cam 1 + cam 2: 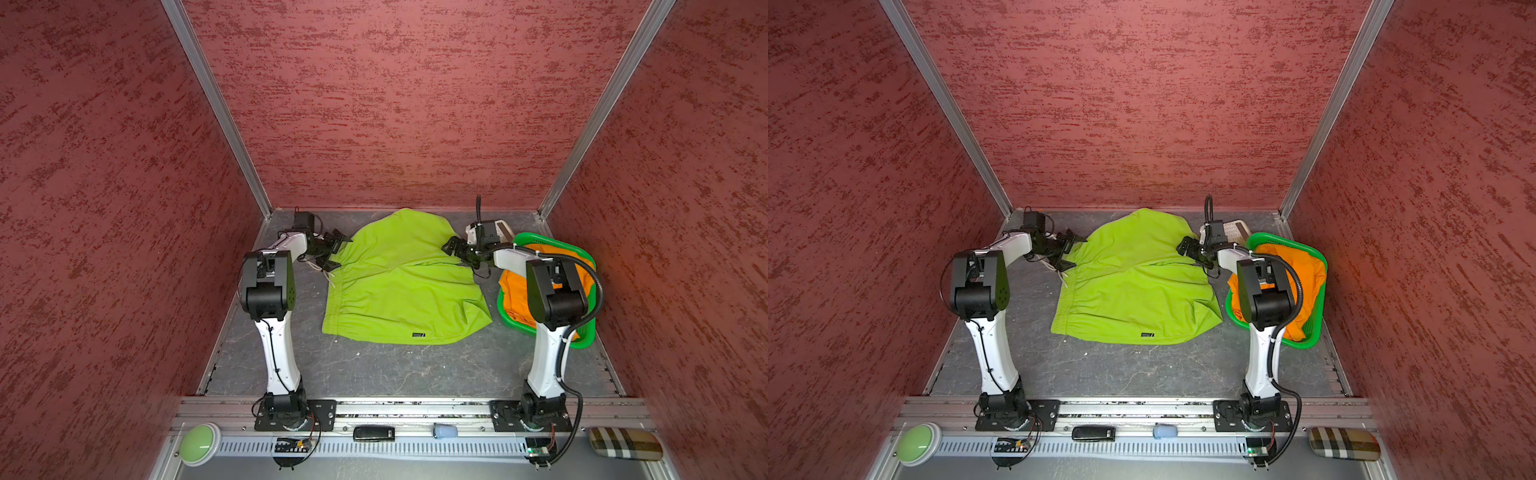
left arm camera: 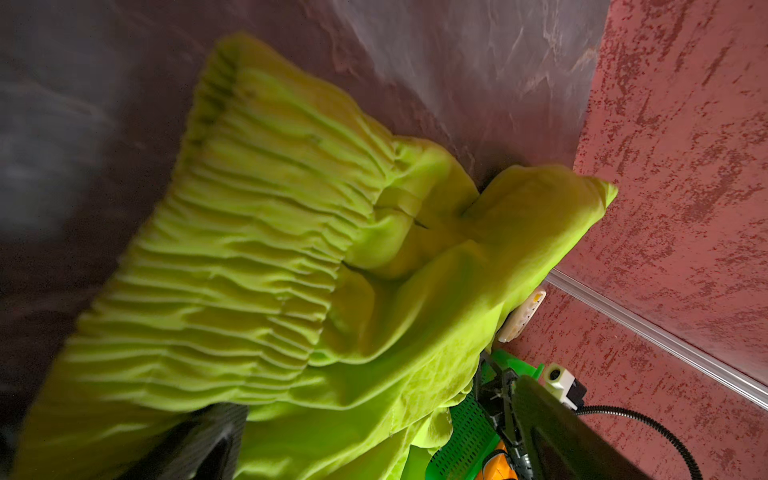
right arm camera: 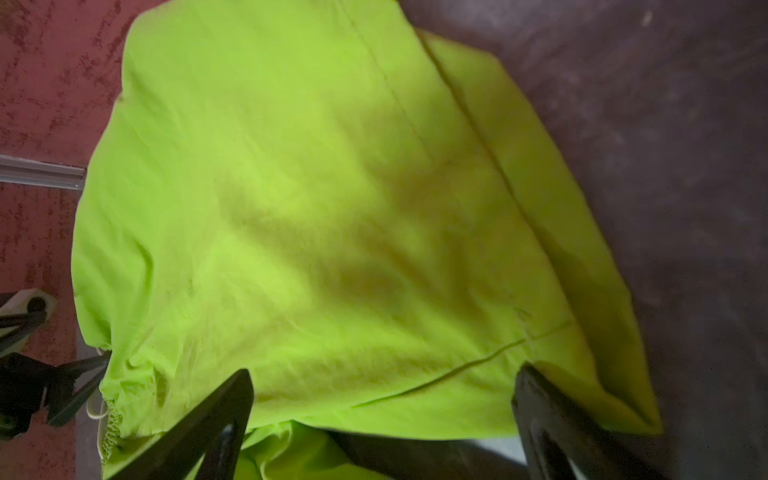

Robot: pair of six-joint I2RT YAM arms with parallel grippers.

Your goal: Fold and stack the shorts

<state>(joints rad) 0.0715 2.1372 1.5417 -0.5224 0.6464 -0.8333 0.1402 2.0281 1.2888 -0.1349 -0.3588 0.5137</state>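
Well, both arms are reaching out over the bench [image 1: 374,365] with the lime green shorts [image 1: 399,286] [image 1: 1133,286] spread flat between the two of them. The left end effector [image 1: 337,252] [image 1: 1068,251] has its jaws spread wide, nothing held, and the far corner of the gathered waistband [image 2: 216,249] lies right at its fingertips; the rest of that waistband runs away from it, back toward the arm bases. In the left wrist view the same fabric [image 2: 415,374] fills the space just ahead of it, though blur hides whether the tips touch the cloth. The right end effector [image 1: 455,249] [image 1: 1188,248] is also gaping and empty, poised over the opposite edge of the shorts at the seam where the legs meet. In the right wrist view its two dark fingers [image 3: 216,415] stand well apart, with the green cloth [image 3: 311,208] stretching out ahead of and between them. Just behind the right end effector, on the side away from the green pair, sits a green basket [image 1: 540,241] [image 1: 1279,239], with the orange shorts [image 1: 513,291] [image 1: 1312,270] heaped inside it and draped over its near rim.
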